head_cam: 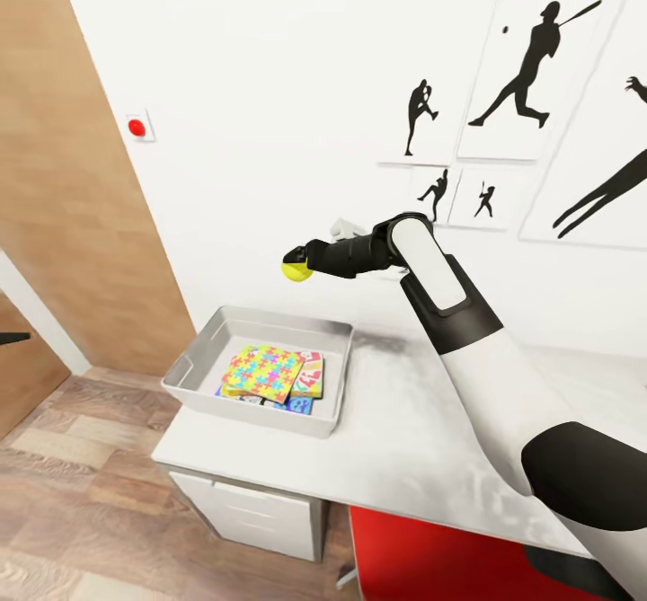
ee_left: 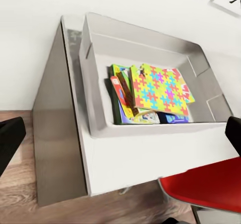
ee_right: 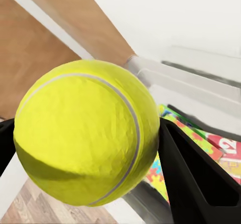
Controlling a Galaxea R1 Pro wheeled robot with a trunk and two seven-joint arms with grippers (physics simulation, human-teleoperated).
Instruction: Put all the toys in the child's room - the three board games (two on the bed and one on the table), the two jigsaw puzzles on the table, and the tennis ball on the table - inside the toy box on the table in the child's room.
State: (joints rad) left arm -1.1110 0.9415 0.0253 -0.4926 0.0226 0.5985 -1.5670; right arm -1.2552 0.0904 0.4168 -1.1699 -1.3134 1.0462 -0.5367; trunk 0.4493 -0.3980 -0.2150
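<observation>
The right gripper is clamped on the tennis ball, one dark finger pressed against the ball's side in the right wrist view. The ball hangs in the air, on my side of the toy box, well short of the white wall behind the table.

Lower down, the box stands at the table's left end, near the edge. A jigsaw puzzle lies on top of the pile inside, tilted over the board games — their printed covers stick out from under it. Whether all five flat toys are in there cannot be told from the stack.

The left gripper's dark fingertips sit at the two sides of the left wrist view with nothing between them — it is spread and empty, looking down on the box and the red chair.

The risk, as I judge it, is the drop. The ball is round and springy; let go from this height it could bounce off the tilted puzzle and hop over the low rim, or roll off the table's near end onto the wood floor. Lowering it into the box first would cut that chance.
</observation>
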